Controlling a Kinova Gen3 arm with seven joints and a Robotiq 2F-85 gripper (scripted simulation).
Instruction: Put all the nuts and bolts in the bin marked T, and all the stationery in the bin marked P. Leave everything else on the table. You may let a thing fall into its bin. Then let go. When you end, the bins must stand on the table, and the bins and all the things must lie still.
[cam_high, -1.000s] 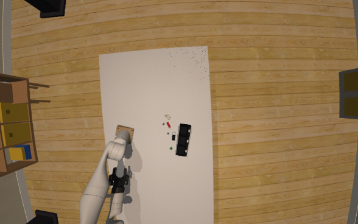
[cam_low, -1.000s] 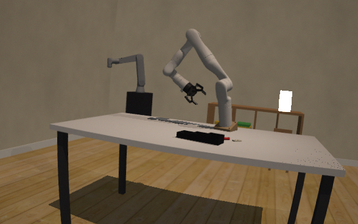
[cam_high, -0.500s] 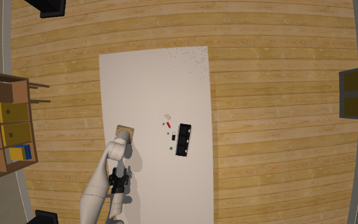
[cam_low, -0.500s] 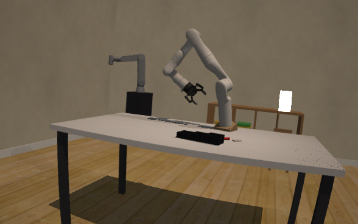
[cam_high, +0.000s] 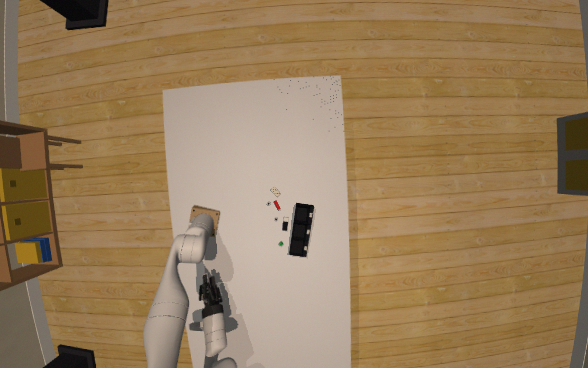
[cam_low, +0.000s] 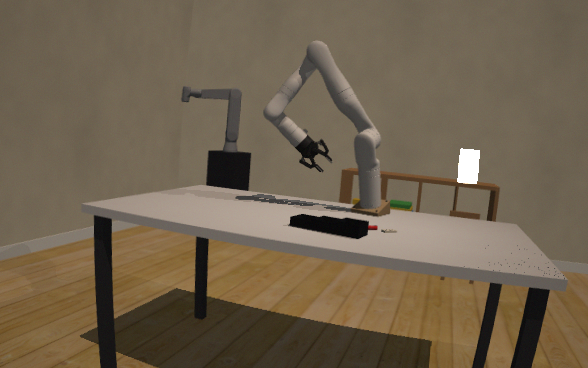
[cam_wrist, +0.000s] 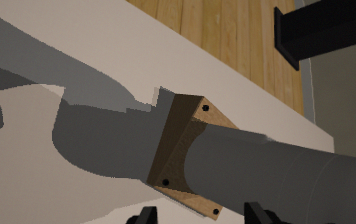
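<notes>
A black row of bins (cam_high: 301, 229) stands on the white table; the letter marks are too small to read. It also shows in the side view (cam_low: 327, 226). Left of it lie small things: a beige piece (cam_high: 275, 191), a red piece (cam_high: 276, 205), two tiny nuts (cam_high: 268, 203) (cam_high: 275, 219), a black-and-white piece (cam_high: 285, 224) and a green piece (cam_high: 281, 244). My gripper (cam_high: 210, 287) (cam_low: 316, 159) hangs high above the table, far from them, near the arm's base. Its fingers stand partly apart with nothing between them.
The arm's wooden base plate (cam_high: 205, 218) sits at the table's left edge and shows in the middle of the wrist view (cam_wrist: 185, 150). A wooden shelf (cam_high: 22, 200) stands beside the table. A second arm on a black pedestal (cam_low: 228, 167) stands behind.
</notes>
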